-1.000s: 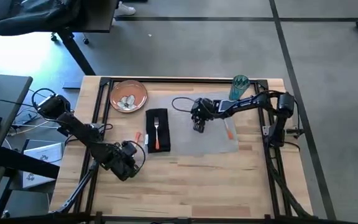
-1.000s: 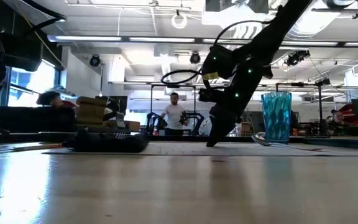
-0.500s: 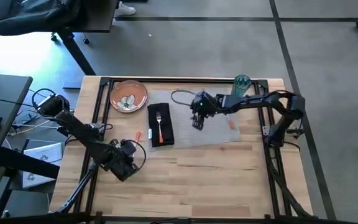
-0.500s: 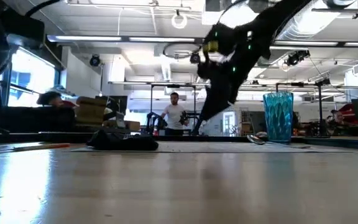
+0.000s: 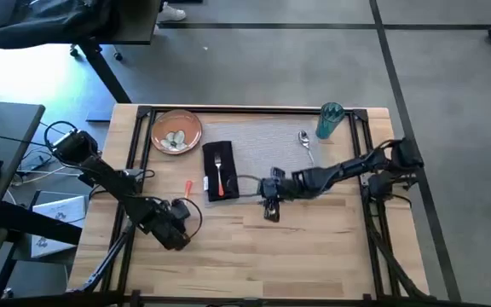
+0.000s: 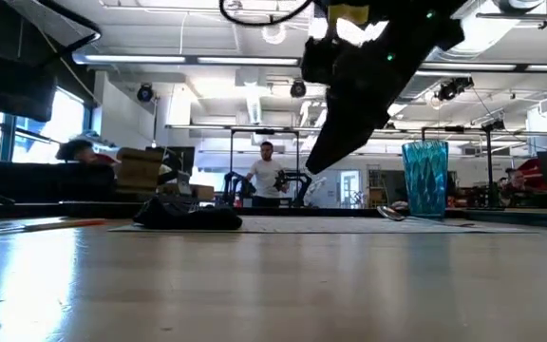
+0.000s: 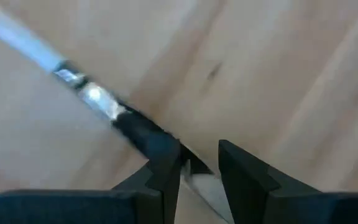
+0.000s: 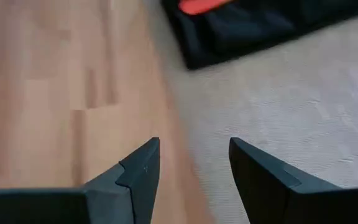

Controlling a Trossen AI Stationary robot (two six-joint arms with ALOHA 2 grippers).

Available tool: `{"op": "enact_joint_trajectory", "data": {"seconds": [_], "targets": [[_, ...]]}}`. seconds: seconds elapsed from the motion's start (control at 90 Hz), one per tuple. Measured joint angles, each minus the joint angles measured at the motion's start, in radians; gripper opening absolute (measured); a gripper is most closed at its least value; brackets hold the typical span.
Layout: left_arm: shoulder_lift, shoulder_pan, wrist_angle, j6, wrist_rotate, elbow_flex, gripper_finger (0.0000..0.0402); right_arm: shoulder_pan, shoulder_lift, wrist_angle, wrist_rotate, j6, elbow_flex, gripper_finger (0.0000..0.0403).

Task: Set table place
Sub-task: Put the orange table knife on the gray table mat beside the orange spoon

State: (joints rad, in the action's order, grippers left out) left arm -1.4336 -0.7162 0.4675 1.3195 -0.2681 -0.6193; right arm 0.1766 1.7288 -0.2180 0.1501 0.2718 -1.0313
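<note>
**Right gripper hovers at the placemat's near edge, holding nothing**

The right gripper (image 5: 270,207) hangs over the near edge of the grey placemat (image 5: 271,158), fingers (image 8: 138,171) parted and empty; between them lie bare tabletop (image 5: 314,247) and mat edge. The black napkin (image 5: 220,170) sits just beyond, carrying the orange-handled fork (image 5: 219,175). The spoon (image 5: 306,143) lies on the mat near the teal cup (image 5: 329,120), well apart from those fingers. The plate (image 5: 176,131) rests in the far-left corner. The left gripper (image 5: 180,230) waits low at the left, fingers nearly together on the knife.
</note>
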Motion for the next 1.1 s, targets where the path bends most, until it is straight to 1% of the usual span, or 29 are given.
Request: {"op": "enact_joint_trajectory", "data": {"seconds": [0.178,0.311,0.422,0.489,0.567,0.622,0.711,0.822,0.933,1.011,1.1], "targets": [[-0.079,0.005,-0.183,-0.028,-0.033,-0.002,0.009,0.074,0.021,0.078,0.014,0.045,0.0,0.0171],[-0.148,0.038,-0.365,-0.117,-0.047,-0.007,0.009,0.107,0.04,0.153,0.055,0.043,0.0,0.0171],[-0.189,0.105,-0.375,-0.234,-0.02,-0.061,0.009,0.116,0.049,0.196,0.061,0.042,-0.001,0.0171],[-0.194,0.149,-0.346,-0.342,0.009,-0.117,0.009,0.115,0.051,0.211,0.061,0.042,-0.001,0.0171],[-0.172,0.185,-0.296,-0.459,0.024,-0.215,0.009,0.114,0.051,0.239,0.055,0.042,-0.001,0.0171],[-0.152,0.193,-0.211,-0.516,0.02,-0.282,0.009,0.114,0.051,0.251,0.055,0.042,-0.001,0.0171],[-0.146,0.179,-0.045,-0.558,-0.01,-0.353,0.009,0.114,0.053,0.28,0.051,0.042,-0.001,0.0171],[-0.142,0.146,0.102,-0.547,-0.076,-0.372,0.009,0.114,0.065,0.312,0.05,0.05,-0.002,0.0171],[-0.149,0.118,0.259,-0.474,-0.107,-0.37,0.009,0.111,0.071,0.32,0.053,0.137,-0.002,0.0171],[-0.147,0.106,0.306,-0.431,-0.127,-0.37,0.009,0.11,0.071,0.323,0.054,0.175,-0.002,0.0171],[-0.147,0.099,0.315,-0.421,-0.149,-0.371,0.009,0.11,0.071,0.332,0.051,0.198,-0.002,0.0171]]}}
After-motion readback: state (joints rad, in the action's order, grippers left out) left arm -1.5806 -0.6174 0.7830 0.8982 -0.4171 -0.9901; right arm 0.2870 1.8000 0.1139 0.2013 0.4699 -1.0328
